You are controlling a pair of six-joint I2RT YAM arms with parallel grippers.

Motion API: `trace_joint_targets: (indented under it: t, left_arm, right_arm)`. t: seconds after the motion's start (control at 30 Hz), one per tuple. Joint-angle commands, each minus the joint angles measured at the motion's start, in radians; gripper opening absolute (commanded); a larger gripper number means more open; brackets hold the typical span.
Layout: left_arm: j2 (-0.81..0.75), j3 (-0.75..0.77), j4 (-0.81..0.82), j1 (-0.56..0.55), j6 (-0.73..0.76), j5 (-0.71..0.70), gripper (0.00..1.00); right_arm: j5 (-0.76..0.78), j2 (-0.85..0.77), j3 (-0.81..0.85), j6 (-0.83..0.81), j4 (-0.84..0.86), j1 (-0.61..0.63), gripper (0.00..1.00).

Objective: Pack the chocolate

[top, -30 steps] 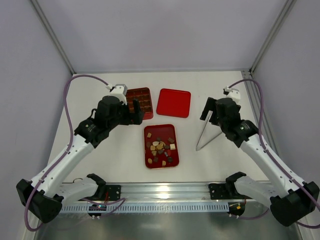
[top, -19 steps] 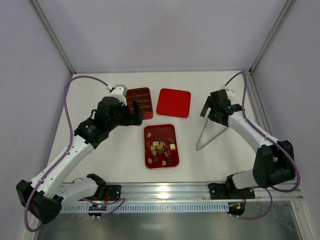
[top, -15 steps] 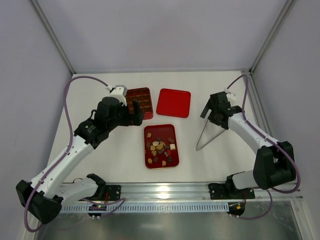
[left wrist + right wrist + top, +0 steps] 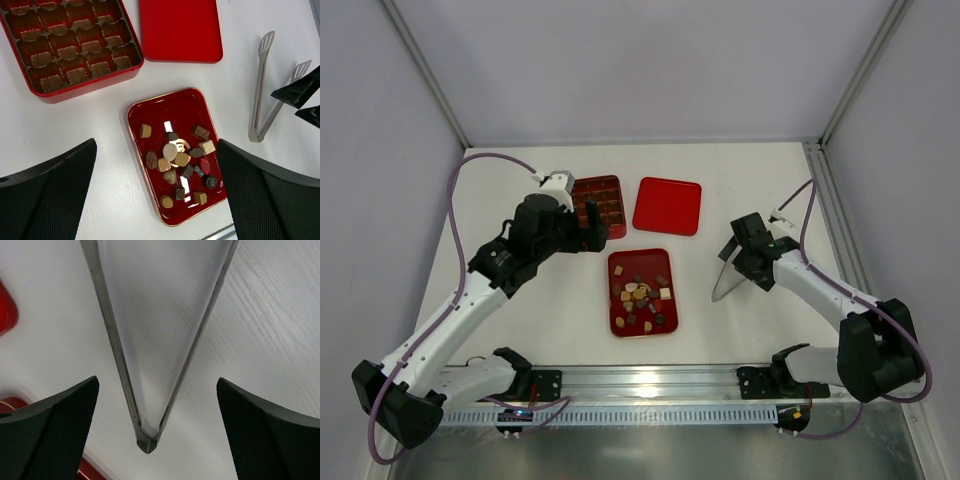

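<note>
Flanking tongs [image 4: 147, 440], right end effector [image 4: 157, 385] gapes; left end effector [image 4: 156, 142] gapes near chocolate [image 4: 175, 160].

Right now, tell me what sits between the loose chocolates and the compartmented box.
Nothing visible. Only bare table separates the chocolates in their tray from the open box; its lid lies off to the side.
</note>
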Motion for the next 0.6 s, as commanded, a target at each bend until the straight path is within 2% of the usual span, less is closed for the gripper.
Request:
trace_joint_targets:
  t: [0.0,0.13,0.57]
  left_arm:
    - [-0.009,-0.007,0.016,0.000,-0.008,0.009,1.00]
    - [-0.010,-0.007,0.016,0.001,-0.009,0.009,1.00]
    - [0.002,-0.007,0.014,0.001,-0.008,0.001,1.00]
  right_arm:
    - [0.018,0.020,-0.040,0.096,0.041,0.023,1.00]
    - [0.027,0.031,-0.074,0.115,0.089,0.052,1.00]
    - [0.038,0.184,-0.019,0.077,0.132,0.073,1.00]
